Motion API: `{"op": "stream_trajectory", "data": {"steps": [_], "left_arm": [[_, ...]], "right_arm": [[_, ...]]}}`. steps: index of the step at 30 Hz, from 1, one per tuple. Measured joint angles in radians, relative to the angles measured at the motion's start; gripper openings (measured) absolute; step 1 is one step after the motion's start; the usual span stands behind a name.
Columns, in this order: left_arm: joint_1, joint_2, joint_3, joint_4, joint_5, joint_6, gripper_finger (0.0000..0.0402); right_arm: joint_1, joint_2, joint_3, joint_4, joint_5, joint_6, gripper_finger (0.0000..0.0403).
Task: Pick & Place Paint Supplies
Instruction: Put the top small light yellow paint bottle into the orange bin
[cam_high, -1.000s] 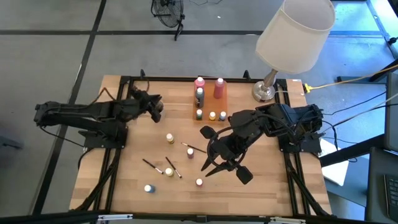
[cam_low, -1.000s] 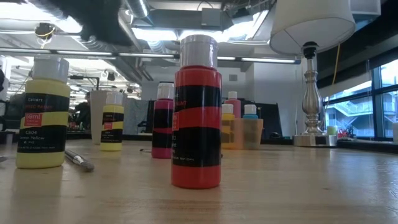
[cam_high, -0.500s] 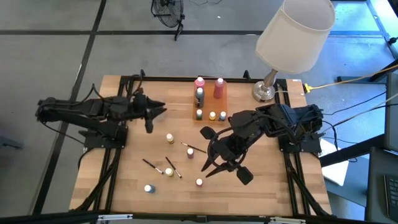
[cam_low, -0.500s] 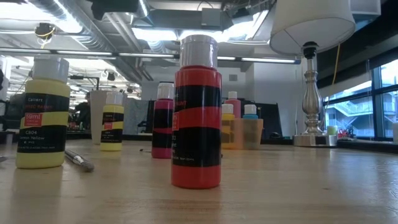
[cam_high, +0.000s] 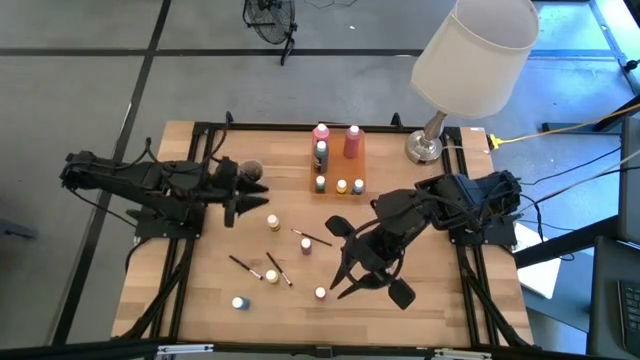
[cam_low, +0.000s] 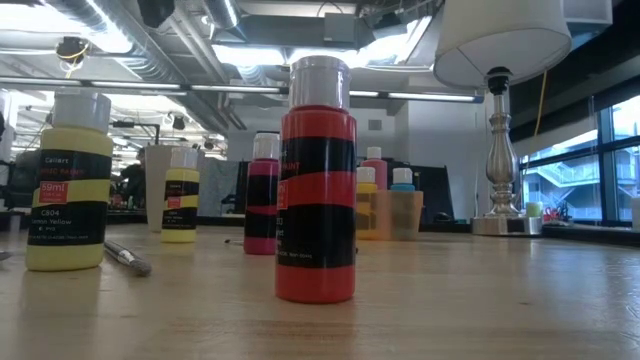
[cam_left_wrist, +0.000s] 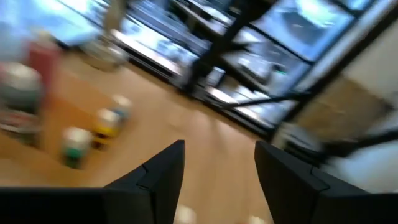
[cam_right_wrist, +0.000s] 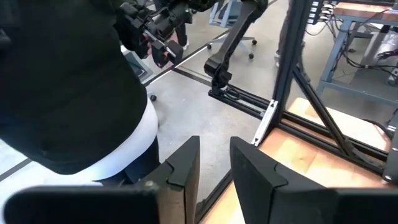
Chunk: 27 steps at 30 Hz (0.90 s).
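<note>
A pale wooden table (cam_high: 200, 300) stands on a grey floor, with a white-shaded lamp (cam_high: 470, 55) at its far right corner. Along the far edge, a small group of bottles (cam_high: 335, 160), pink ones and a dark one behind smaller capped ones, stands close together. Scattered nearer the front lie tiny bottles (cam_high: 272, 222) and thin dark brushes (cam_high: 278, 268), and in the low view a red bottle (cam_low: 316, 190) stands closest, with a yellow bottle (cam_low: 68, 190) well to one side. The left gripper (cam_high: 238, 198) hangs over the table's left part, jaws apart and holding nothing. The right gripper (cam_high: 362, 285) hovers above the front right area, its fingers (cam_right_wrist: 180, 165) a narrow gap apart with nothing between them.
</note>
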Motion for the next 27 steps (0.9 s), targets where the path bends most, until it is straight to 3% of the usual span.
{"op": "stream_trajectory", "data": {"steps": [4,12,16,20,27], "left_arm": [[-0.007,0.015,0.0,0.064,0.117,-0.101,0.0187],[-0.019,0.041,0.0,0.291,0.141,-0.161,0.019],[-0.019,0.042,0.0,0.387,0.204,-0.171,0.0191],[-0.019,0.044,0.055,0.399,0.259,-0.144,0.0191],[-0.048,0.064,0.206,0.447,0.261,0.007,0.0189]], "right_arm": [[0.016,0.011,-0.003,0.004,-0.001,0.019,0.0092],[0.041,0.024,-0.034,0.039,0.0,0.096,0.0092],[0.053,0.023,-0.034,0.074,0.016,0.144,0.0092],[0.07,0.023,-0.034,0.094,0.074,0.149,0.0092],[0.075,0.032,-0.034,0.165,0.135,0.149,0.0092]]}}
